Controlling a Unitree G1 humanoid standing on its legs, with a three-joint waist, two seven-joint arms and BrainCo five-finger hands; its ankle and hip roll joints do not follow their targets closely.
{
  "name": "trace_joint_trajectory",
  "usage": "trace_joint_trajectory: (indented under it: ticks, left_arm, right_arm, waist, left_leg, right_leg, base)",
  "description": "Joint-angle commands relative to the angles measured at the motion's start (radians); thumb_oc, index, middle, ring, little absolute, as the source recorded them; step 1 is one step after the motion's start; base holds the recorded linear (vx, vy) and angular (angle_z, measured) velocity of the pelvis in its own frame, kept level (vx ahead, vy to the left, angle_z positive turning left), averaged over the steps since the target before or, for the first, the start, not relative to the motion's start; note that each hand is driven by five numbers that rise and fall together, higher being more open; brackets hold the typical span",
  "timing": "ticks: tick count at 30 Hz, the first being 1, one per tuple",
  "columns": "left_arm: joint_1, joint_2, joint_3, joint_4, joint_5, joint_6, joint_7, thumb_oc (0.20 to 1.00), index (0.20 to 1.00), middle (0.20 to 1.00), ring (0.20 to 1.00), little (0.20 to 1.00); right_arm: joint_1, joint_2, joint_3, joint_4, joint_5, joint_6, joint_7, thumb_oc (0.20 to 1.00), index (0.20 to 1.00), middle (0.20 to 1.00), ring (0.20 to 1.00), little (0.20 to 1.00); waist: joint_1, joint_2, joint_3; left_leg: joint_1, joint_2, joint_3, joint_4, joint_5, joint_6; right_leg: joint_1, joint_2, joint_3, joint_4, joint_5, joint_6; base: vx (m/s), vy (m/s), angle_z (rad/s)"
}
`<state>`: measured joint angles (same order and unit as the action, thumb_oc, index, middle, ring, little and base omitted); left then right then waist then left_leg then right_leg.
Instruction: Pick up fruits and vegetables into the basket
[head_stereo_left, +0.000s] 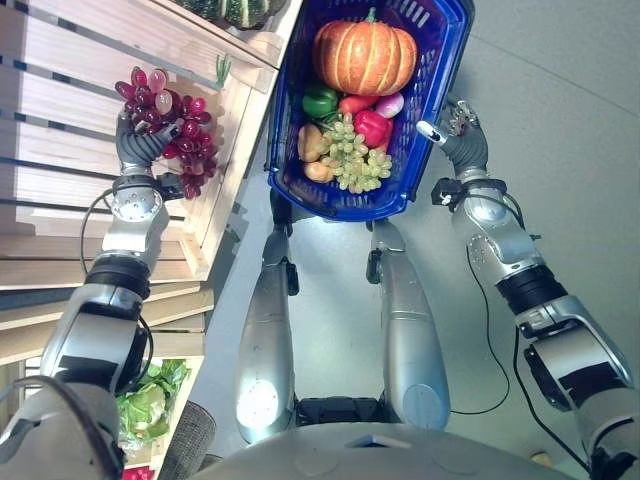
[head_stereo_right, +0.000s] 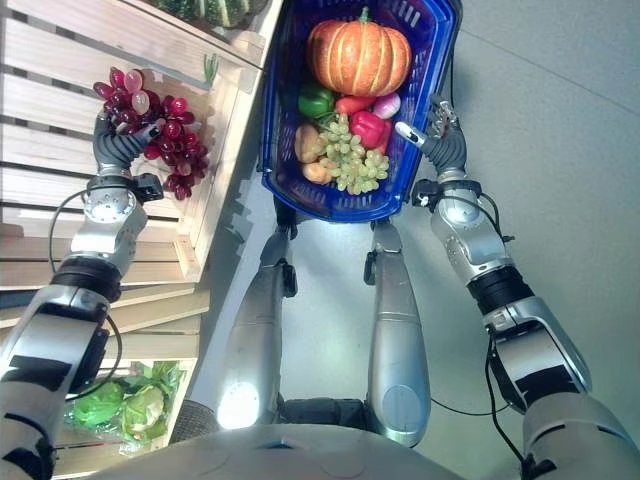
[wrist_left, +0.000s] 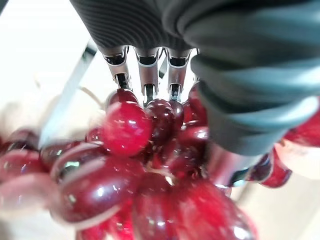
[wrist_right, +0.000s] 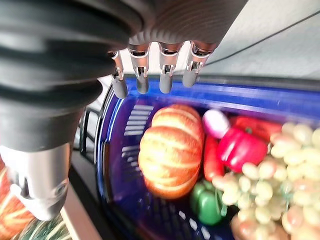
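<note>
A bunch of red grapes (head_stereo_left: 190, 140) hangs in front of the wooden crate shelf, and my left hand (head_stereo_left: 138, 148) is shut on it from below. In the left wrist view the fingers (wrist_left: 146, 85) dig into the red grapes (wrist_left: 125, 130). At its right rim my right hand (head_stereo_left: 458, 130) hovers open by the blue basket (head_stereo_left: 340, 205), fingers (wrist_right: 142, 75) straight. Inside the basket lie an orange pumpkin (head_stereo_left: 365, 55), a green pepper (head_stereo_left: 320, 100), a red pepper (head_stereo_left: 372, 128), green grapes (head_stereo_left: 355, 160) and other small produce.
Slatted wooden crates (head_stereo_left: 60, 150) stack up along the left. A dark green squash (head_stereo_left: 240, 10) sits on the top crate, and leafy greens (head_stereo_left: 150, 400) fill a low crate. Grey floor (head_stereo_left: 560, 90) spreads to the right.
</note>
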<state>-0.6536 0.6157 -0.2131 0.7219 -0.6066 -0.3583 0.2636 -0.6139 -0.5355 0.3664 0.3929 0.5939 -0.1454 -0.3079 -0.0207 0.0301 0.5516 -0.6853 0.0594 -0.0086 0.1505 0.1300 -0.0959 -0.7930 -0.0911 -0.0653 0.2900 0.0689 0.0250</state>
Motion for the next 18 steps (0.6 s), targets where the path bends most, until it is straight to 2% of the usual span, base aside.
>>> trace_joint_trajectory:
  ticks: [1, 4, 6, 7, 9, 12, 18]
  left_arm:
    - [0.003, -0.035, 0.117, -0.087, -0.176, -0.182, -0.11, 0.2, 0.2, 0.2, 0.2, 0.2]
    - [0.024, -0.062, 0.142, -0.149, -0.244, -0.246, -0.182, 0.2, 0.2, 0.2, 0.2, 0.2]
    - [0.026, -0.064, 0.144, -0.154, -0.254, -0.257, -0.191, 0.2, 0.2, 0.2, 0.2, 0.2]
    - [0.035, -0.079, 0.153, -0.195, -0.284, -0.282, -0.234, 0.2, 0.2, 0.2, 0.2, 0.2]
    - [0.051, -0.104, 0.161, -0.261, -0.259, -0.3, -0.259, 0.2, 0.2, 0.2, 0.2, 0.2]
    - [0.064, -0.115, 0.151, -0.358, -0.258, -0.295, -0.305, 0.2, 0.2, 0.2, 0.2, 0.2]
    - [0.075, -0.131, 0.099, -0.56, -0.261, -0.236, -0.376, 0.2, 0.2, 0.2, 0.2, 0.2]
  right_arm:
    - [0.053, 0.015, -0.029, -0.1, -0.083, -0.099, 0.065, 1.0, 1.0, 1.0, 1.0, 1.0]
    - [0.063, 0.018, -0.026, -0.134, -0.117, -0.123, 0.112, 1.0, 1.0, 1.0, 1.0, 1.0]
    - [0.065, 0.017, -0.026, -0.137, -0.122, -0.126, 0.116, 1.0, 1.0, 1.0, 1.0, 1.0]
    - [0.066, 0.017, -0.021, -0.151, -0.151, -0.136, 0.132, 1.0, 1.0, 1.0, 1.0, 1.0]
    - [0.073, 0.017, -0.019, -0.191, -0.163, -0.133, 0.161, 1.0, 1.0, 1.0, 1.0, 1.0]
    - [0.075, 0.01, -0.012, -0.237, -0.185, -0.14, 0.199, 1.0, 1.0, 1.0, 1.0, 1.0]
    - [0.047, -0.007, 0.012, -0.334, -0.227, -0.145, 0.264, 1.0, 1.0, 1.0, 1.0, 1.0]
  waist:
    - [-0.003, 0.004, -0.032]
    - [0.0, 0.003, -0.032]
    - [0.0, 0.003, -0.032]
    - [0.003, 0.003, -0.032]
    - [0.005, 0.003, -0.032]
    - [0.01, 0.004, -0.032]
    - [0.015, 0.007, -0.032]
  left_leg:
    - [0.001, -0.115, 0.003, 0.019, -0.064, 0.053]
    - [0.007, -0.116, 0.003, 0.017, -0.065, 0.055]
    - [0.008, -0.116, 0.002, 0.017, -0.066, 0.055]
    - [0.011, -0.116, 0.002, 0.017, -0.068, 0.055]
    - [0.014, -0.117, 0.002, 0.015, -0.069, 0.057]
    - [0.013, -0.118, 0.001, 0.015, -0.068, 0.059]
    - [0.026, -0.121, 0.002, 0.006, -0.067, 0.065]
  right_leg:
    - [0.081, 0.059, -0.059, 0.01, -0.107, 0.029]
    - [0.087, 0.059, -0.061, 0.011, -0.111, 0.027]
    - [0.088, 0.059, -0.061, 0.011, -0.112, 0.027]
    - [0.093, 0.057, -0.063, 0.011, -0.114, 0.027]
    - [0.097, 0.056, -0.065, 0.011, -0.115, 0.027]
    - [0.1, 0.054, -0.069, 0.01, -0.115, 0.027]
    - [0.115, 0.053, -0.073, -0.003, -0.11, 0.028]
  base:
    - [0.0, 0.0, 0.0]
    - [0.0, 0.0, 0.0]
    - [0.0, 0.0, 0.0]
    - [0.0, 0.0, 0.0]
    - [0.0, 0.0, 0.0]
    - [0.0, -0.012, 0.0]
    - [0.0, -0.013, 0.0]
